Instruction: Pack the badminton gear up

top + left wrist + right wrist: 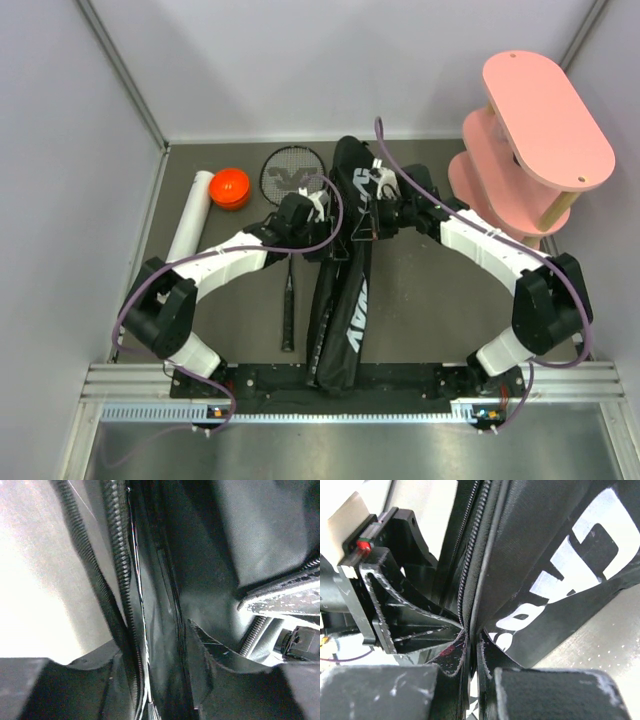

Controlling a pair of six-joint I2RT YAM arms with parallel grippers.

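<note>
Dark tabletop (430, 310) between pale walls, black CROSSWAY bag (345, 300) lengthwise at centre, left gripper (322, 205) fingers apart at bag's left edge, right gripper (471, 640) pinched on bag's zipper edge, racket (289, 290) just left of bag, white tube (190, 220) and orange bowl (230, 187) further left

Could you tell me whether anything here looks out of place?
The orange bowl lies beside the white tube, and the black bag extends onto the arms' base plate.

Left pincer (156, 645) parted, right pincer (472, 639) clamped shut
</note>
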